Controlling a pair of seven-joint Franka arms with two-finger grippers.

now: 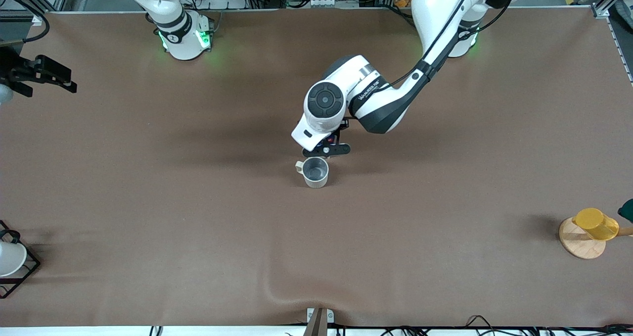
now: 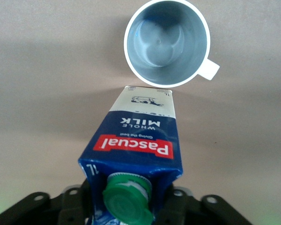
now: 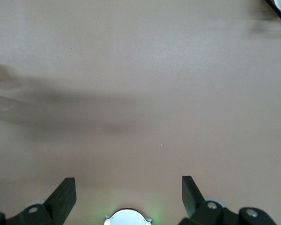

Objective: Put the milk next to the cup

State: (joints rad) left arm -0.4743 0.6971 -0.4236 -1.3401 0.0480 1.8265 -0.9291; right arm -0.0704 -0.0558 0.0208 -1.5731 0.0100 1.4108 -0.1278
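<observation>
The milk [image 2: 138, 145], a dark blue carton with a green cap, red band and white lower part, is upright in my left gripper [image 2: 129, 206], which is opening around its top. In the front view the left gripper [image 1: 326, 149] hides most of the milk [image 1: 328, 141]. The white cup [image 1: 315, 171] stands on the table mid-table, just nearer the front camera than the milk. The milk's base is close beside the rim of the cup [image 2: 166, 42]; I cannot tell whether it rests on the table. My right gripper [image 1: 44, 73] waits open and empty over the right arm's end of the table, also shown in its own wrist view [image 3: 126, 192].
A yellow cup [image 1: 596, 223] rests on a round wooden stand [image 1: 582, 239] at the left arm's end, near the front. A black wire rack [image 1: 20, 271] with a white cup [image 1: 10, 259] sits at the right arm's end. The table cover has a ridge [image 1: 277, 291] near the front edge.
</observation>
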